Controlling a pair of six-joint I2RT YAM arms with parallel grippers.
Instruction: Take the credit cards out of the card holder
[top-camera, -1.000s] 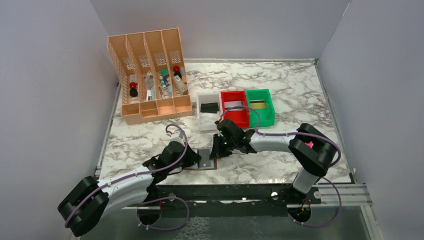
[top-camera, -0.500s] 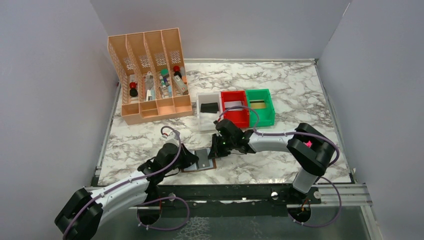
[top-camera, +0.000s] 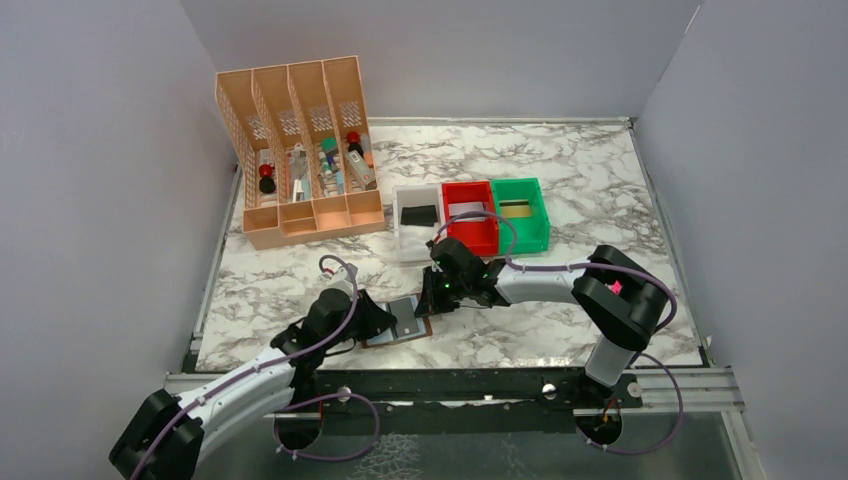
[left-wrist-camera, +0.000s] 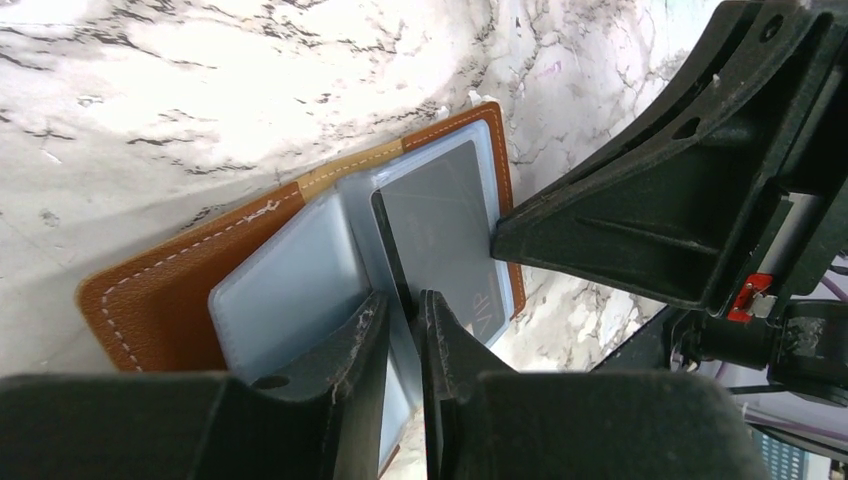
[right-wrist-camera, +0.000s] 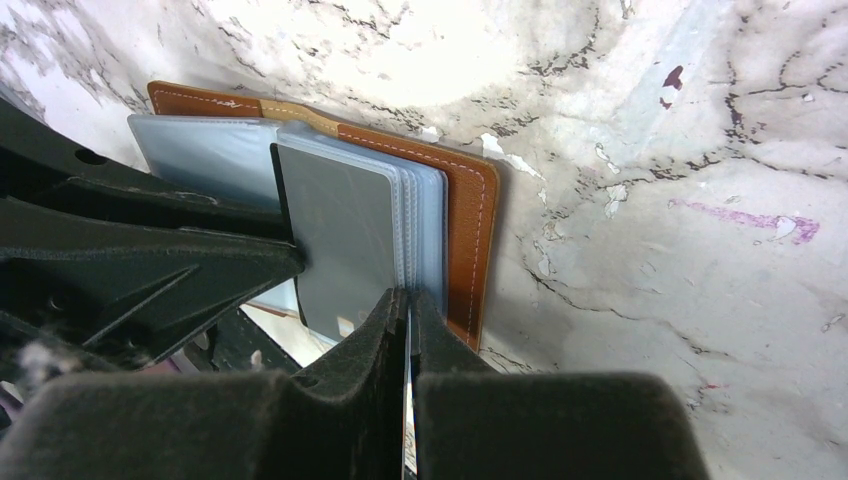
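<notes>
Card holder (left-wrist-camera: 160, 300) lies open; right gripper (right-wrist-camera: 408, 300), reaching low, pinches its sleeves (right-wrist-camera: 215, 155), left gripper (left-wrist-camera: 405, 300) a credit card (left-wrist-camera: 440, 230) (left arm (top-camera: 250, 375) is still at the holder).

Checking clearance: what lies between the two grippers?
The open card holder, inner face up, lies between the left gripper and the right gripper; the top view shows it.
</notes>
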